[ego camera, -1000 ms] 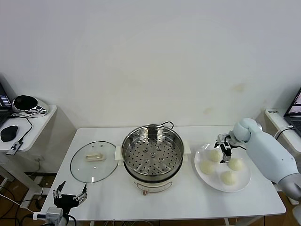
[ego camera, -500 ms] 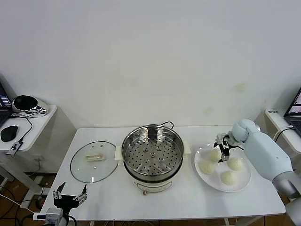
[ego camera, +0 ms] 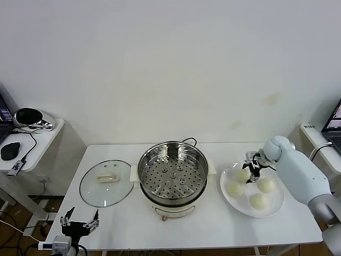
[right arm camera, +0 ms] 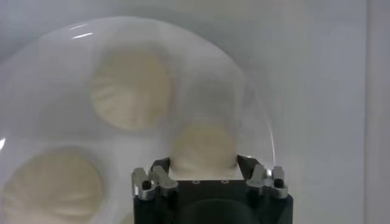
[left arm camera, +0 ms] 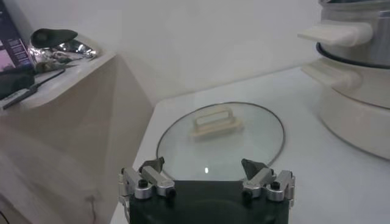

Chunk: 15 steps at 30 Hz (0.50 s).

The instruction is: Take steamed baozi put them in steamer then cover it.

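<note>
Head view baozi count: four steamed baozi [ego camera: 235,189] on one plate [ego camera: 273,207]
Steamer: one steamer [ego camera: 172,173], uncovered
Cover: one cover [ego camera: 106,182] on table [ego camera: 213,226]
Right gripper [ego camera: 251,172]: fingers clamped on rear baozi [right arm camera: 204,142]
Left gripper [ego camera: 80,223]: fingers apart, holding nothing

My right arm is reaching forward and inward from the right, wrist bent down, right gripper [ego camera: 252,172] low with its fingers [right arm camera: 159,177] drawn in partway. My left gripper [ego camera: 79,222] sits parked down at my near left, jaws spread wide.
</note>
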Each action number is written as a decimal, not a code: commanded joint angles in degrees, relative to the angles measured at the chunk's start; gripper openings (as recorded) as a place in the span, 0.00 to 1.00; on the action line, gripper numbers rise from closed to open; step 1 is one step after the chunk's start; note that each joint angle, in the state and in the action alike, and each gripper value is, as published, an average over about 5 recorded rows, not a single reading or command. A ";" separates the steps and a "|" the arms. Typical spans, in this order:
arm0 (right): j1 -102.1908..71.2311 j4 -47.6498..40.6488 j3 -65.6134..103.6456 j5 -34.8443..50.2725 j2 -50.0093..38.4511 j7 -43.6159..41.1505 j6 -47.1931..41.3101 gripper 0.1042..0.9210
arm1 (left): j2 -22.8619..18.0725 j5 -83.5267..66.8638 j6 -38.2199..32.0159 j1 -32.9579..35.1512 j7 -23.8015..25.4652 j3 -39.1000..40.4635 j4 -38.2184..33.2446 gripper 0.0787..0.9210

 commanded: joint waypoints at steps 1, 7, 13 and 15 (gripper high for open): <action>0.25 -0.09 -0.01 0.54 -0.27 -0.03 -0.10 0.63 | 0.06 -0.05 -0.02 -0.02 -0.12 0.12 0.03 0.88; 2.44 2.71 -1.78 4.34 -2.47 -1.39 -0.93 0.62 | 0.09 0.06 0.00 -0.27 -0.12 0.68 0.01 0.88; 7.77 7.01 -6.40 11.36 -5.22 -3.68 -3.03 0.61 | 0.25 0.14 0.02 -0.59 -0.16 1.12 0.01 0.88; 10.83 8.55 -8.67 14.33 -5.92 -4.55 -3.88 0.61 | 0.38 0.16 0.07 -0.76 -0.17 1.16 -0.04 0.88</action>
